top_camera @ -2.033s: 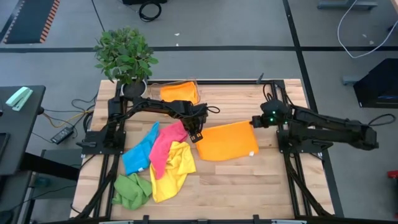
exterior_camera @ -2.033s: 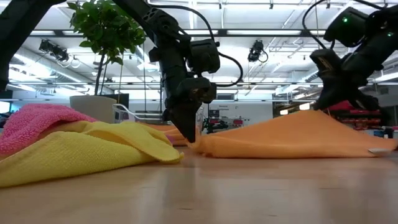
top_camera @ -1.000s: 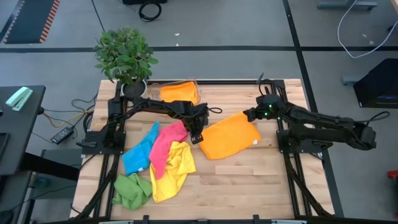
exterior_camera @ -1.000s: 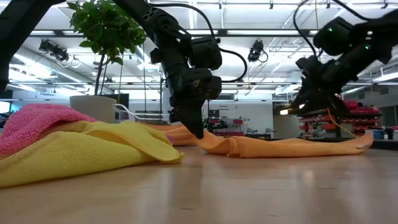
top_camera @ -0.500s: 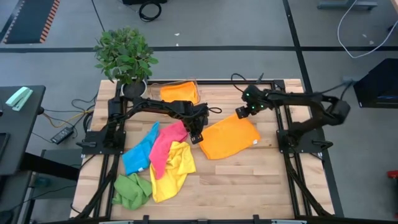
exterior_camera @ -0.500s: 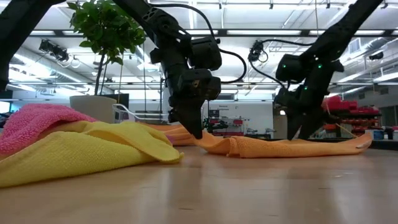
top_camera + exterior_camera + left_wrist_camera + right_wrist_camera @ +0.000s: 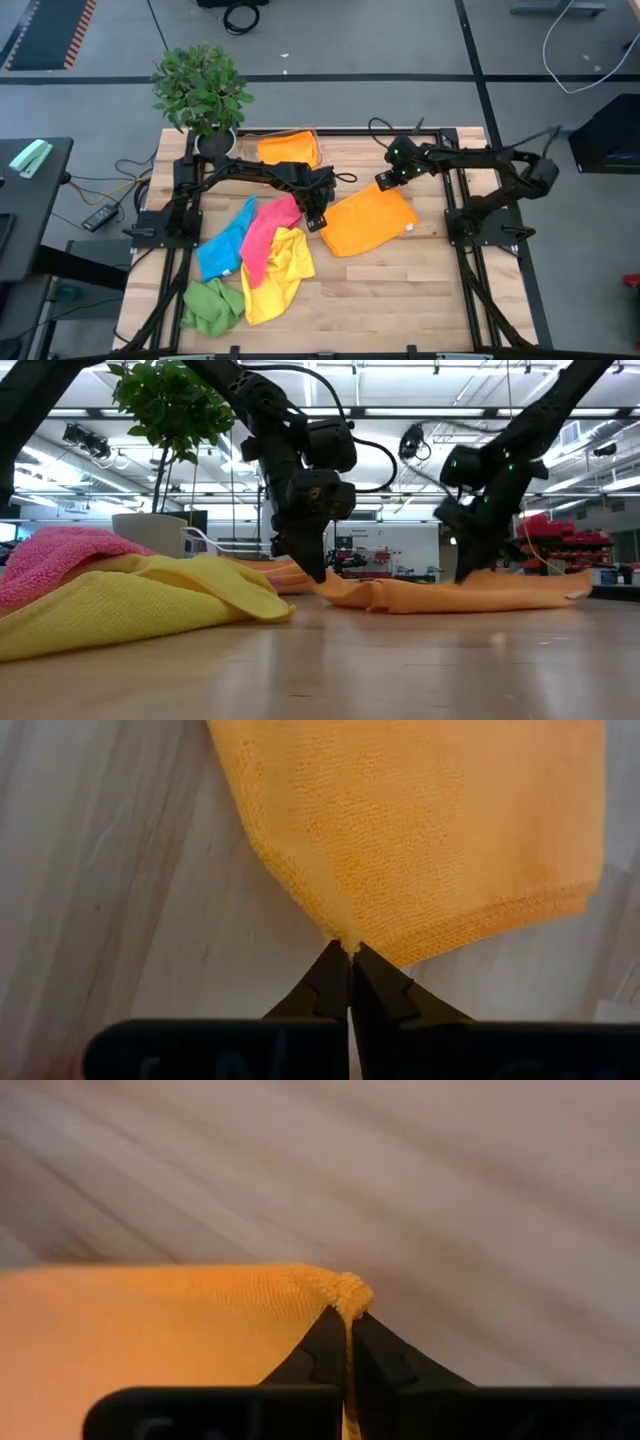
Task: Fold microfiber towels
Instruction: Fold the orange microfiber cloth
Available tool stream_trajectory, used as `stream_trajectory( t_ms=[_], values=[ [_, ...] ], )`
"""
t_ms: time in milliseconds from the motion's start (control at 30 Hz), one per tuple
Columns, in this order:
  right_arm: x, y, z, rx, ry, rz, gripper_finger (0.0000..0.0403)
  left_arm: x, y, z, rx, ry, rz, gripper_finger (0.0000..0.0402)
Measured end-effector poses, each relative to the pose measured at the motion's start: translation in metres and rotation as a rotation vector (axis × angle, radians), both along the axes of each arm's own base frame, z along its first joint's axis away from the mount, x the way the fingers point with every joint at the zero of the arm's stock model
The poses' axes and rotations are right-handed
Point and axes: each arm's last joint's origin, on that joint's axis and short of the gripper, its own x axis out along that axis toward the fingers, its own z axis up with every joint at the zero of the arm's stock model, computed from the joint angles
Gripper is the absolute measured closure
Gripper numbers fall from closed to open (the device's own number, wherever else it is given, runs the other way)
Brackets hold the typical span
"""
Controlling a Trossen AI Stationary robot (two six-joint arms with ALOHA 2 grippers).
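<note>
The orange towel [image 7: 368, 222] lies near the middle of the table [image 7: 400, 300], spread flat but skewed, its corners pointing roughly to 12, 3, 6 and 9 o'clock. The left gripper [image 7: 317, 222] is pinched closed on the towel's 9 o'clock corner; the left wrist view shows the dark fingers [image 7: 330, 988] meeting on the very tip of that corner [image 7: 347, 942], the hemmed edges running away from it on both sides. The right gripper [image 7: 384, 181] is closed on the 12 o'clock corner, where the right wrist view shows a small bunched knot of cloth [image 7: 345, 1292] squeezed between the fingers. In the low view the towel sags in a shallow ridge between the two grips, its far end resting on the wood.

At 9 o'clock from the left gripper, just beside it, sits a heap of other towels: pink [image 7: 268, 228] over blue [image 7: 222, 247], yellow [image 7: 277, 272] overlapping the pink one's near edge, and green [image 7: 213, 306] crumpled close to the table's 7 o'clock corner. A second orange cloth [image 7: 287, 148] lies in a clear tray at the far edge, near a potted plant [image 7: 202, 88].

Bare wood stays open from 4 to 6 o'clock of the held towel, reaching the table's near edge, and also between the towel and the far edge.
</note>
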Motion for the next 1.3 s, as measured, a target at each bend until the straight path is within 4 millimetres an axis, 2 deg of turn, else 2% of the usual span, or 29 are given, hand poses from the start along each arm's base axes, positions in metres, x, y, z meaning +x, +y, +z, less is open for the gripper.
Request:
stream_trajectory(
  t_ms=[100,167,267,400,500,600,667,733,833,933,1000,1100,1300],
  values=[
    [-0.004,0.002,0.024,-0.075,-0.083,-0.006,0.0395,-0.001,-0.002,0.003,0.006,-0.004,-0.015,0.0395],
    [-0.008,0.006,0.045,-0.129,-0.164,-0.011,0.0396,-0.003,-0.001,0.016,0.012,-0.023,-0.030,0.0395],
    [-0.019,0.015,0.077,-0.241,-0.285,0.054,0.0398,-0.003,0.004,0.057,0.045,-0.114,-0.057,0.0395],
    [-0.036,0.032,0.111,-0.433,-0.418,0.227,0.0398,-0.006,0.017,0.124,0.177,-0.243,-0.047,0.0395],
    [-0.047,0.048,0.128,-0.526,-0.515,0.378,0.0399,-0.011,0.021,0.171,0.277,-0.293,-0.072,0.0395],
    [-0.059,0.067,0.133,-0.546,-0.543,0.532,0.0399,-0.018,0.016,0.194,0.309,-0.263,-0.115,0.0395],
    [-0.067,0.083,0.124,-0.468,-0.486,0.624,0.0400,-0.018,0.004,0.191,0.298,-0.234,-0.145,0.0395],
    [-0.070,0.098,0.107,-0.358,-0.448,0.703,0.0400,-0.017,-0.015,0.172,0.278,-0.162,-0.180,0.0395],
    [-0.062,0.122,0.103,-0.351,-0.532,0.795,0.0400,-0.014,-0.058,0.118,0.272,-0.089,-0.234,0.0395],
    [-0.056,0.150,0.080,-0.232,-0.495,0.808,0.0400,-0.024,-0.099,0.058,0.292,-0.038,-0.246,0.0395],
    [-0.050,0.170,0.070,-0.157,-0.537,0.816,0.0400,-0.032,-0.118,0.034,0.291,-0.047,-0.223,0.0395],
    [-0.049,0.198,0.054,-0.051,-0.541,0.818,0.0400,-0.041,-0.137,0.017,0.273,-0.058,-0.195,0.0395],
    [-0.057,0.246,0.031,0.008,-0.417,0.806,0.0400,-0.044,-0.159,0.017,0.268,-0.095,-0.208,0.0395]
  ],
)
